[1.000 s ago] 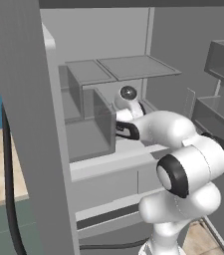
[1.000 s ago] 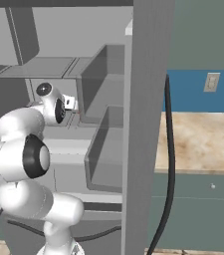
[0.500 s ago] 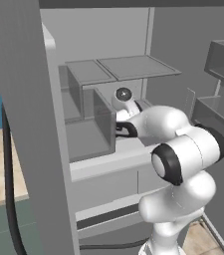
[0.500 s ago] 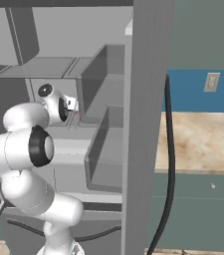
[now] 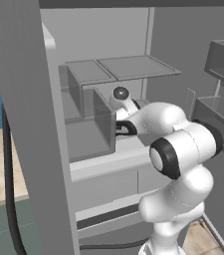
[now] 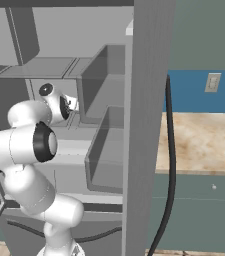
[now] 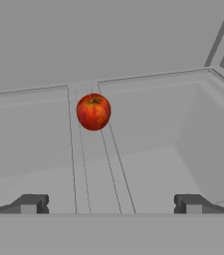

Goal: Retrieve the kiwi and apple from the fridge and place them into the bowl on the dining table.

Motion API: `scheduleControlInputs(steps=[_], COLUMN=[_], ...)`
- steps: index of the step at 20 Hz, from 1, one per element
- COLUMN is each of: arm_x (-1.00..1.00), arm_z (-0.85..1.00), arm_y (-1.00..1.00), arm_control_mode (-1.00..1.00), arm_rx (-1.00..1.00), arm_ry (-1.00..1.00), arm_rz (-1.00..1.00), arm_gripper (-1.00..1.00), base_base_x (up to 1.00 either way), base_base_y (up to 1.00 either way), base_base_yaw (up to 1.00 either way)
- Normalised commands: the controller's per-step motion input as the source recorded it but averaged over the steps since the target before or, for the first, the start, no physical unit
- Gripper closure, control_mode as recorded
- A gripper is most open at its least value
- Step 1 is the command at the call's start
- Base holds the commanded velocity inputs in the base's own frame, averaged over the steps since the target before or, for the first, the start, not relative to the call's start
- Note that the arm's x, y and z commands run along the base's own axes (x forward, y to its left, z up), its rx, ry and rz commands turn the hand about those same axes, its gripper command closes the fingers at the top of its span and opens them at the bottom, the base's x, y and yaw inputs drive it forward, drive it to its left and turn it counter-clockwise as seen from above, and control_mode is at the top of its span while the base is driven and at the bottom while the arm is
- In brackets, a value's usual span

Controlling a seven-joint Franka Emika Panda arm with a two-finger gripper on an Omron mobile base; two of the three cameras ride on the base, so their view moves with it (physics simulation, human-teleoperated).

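The apple (image 7: pixel 93 111), red-orange and round, sits on a grey shelf deep inside the fridge (image 5: pixel 19 99), ahead of my gripper (image 7: pixel 111 204) and slightly left of its centre line. The gripper is open, its two dark fingertips (image 7: pixel 30 203) set wide apart with nothing between them, still well short of the apple. In the left base view my arm (image 5: pixel 183 149) reaches into the fridge over a lower shelf, the hand (image 5: pixel 121 114) tucked behind a clear bin. The kiwi, the bowl and the dining table are out of view.
Clear grey bins (image 5: pixel 96 119) stand left of the hand, with glass shelves (image 5: pixel 133 64) above it. Door racks (image 5: pixel 223 64) hang at the right. The fridge's side wall (image 6: pixel 149 100) divides off a beige-topped counter (image 6: pixel 199 145) with a black cable (image 6: pixel 170 150).
The arm has folded forward and its elbow has swung closer to the fridge opening. The hand has pushed a little deeper over the shelf. The jaws have stayed wide.
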Motion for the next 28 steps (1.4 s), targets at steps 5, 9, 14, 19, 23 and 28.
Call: scheduleControlInputs(steps=[5,9,14,19,23,28], arm_x=[0.16,0.24,0.23,0.22,0.24,0.27], arm_z=[0.00,-0.05,-0.16,-0.18,-0.12,-0.08], arm_y=[0.00,0.00,0.00,0.00,0.00,0.00], arm_control_mode=[-1.00,-1.00,-1.00,-1.00,-1.00,-1.00], arm_rx=[0.01,0.00,0.00,0.00,0.00,0.00], arm_ry=[0.01,0.01,0.01,0.00,0.00,0.01], arm_rz=[0.00,0.00,0.00,0.00,0.00,0.00], arm_gripper=[-1.00,-1.00,-1.00,-1.00,-1.00,-1.00], base_base_x=[0.00,0.00,0.00,0.00,0.00,0.00], base_base_y=[0.00,0.00,0.00,0.00,0.00,0.00], base_base_yaw=[0.00,0.00,0.00,0.00,0.00,0.00])
